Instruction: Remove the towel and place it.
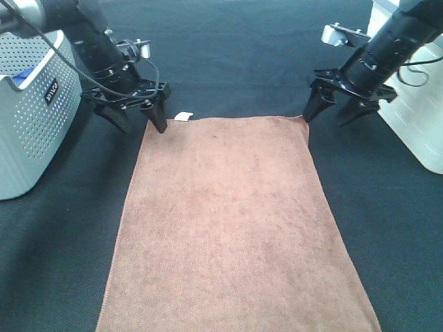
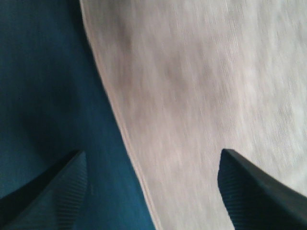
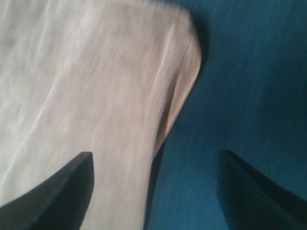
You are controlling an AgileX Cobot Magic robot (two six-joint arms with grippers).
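The brown towel point(image 1: 228, 221) lies spread flat on the dark table, its far edge towards the arms and a small white tag point(image 1: 183, 116) at its far left corner. My left gripper point(image 1: 142, 128) stands open over that corner, one finger above the towel's edge and the other out over the table. In the left wrist view the towel point(image 2: 201, 96) and its stitched edge run between the open left gripper point(image 2: 153, 191). My right gripper point(image 1: 325, 116) is open at the far right corner. The right wrist view shows the towel's corner point(image 3: 96, 86) between the right gripper point(image 3: 156, 191).
A grey perforated basket point(image 1: 28, 131) stands at the left with a blue item point(image 1: 23, 76) inside. A white container point(image 1: 415, 111) stands at the right, close behind the right arm. Dark table cloth point(image 1: 228, 62) surrounds the towel.
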